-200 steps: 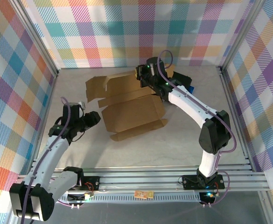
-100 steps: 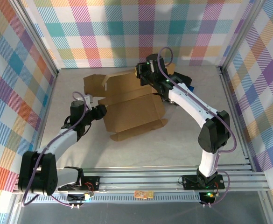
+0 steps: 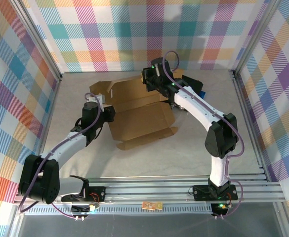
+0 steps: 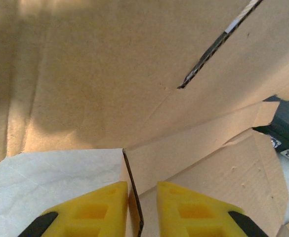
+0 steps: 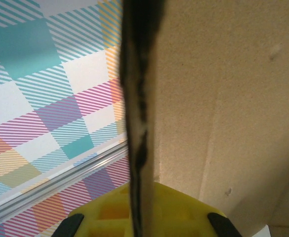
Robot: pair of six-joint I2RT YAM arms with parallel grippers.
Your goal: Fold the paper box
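Top camera looks down from behind; both wrist cameras sit close against the paper box (image 3: 139, 121)

The paper box (image 3: 142, 121) is matt brown corrugated cardboard.

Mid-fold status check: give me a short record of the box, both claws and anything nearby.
paper box: brown cardboard, flaps open, lying on the table
left claw: astride a flap edge on the box's left; clamped or not, unclear
right claw: shut on the box's far edge
nearby: black case at the box's far right
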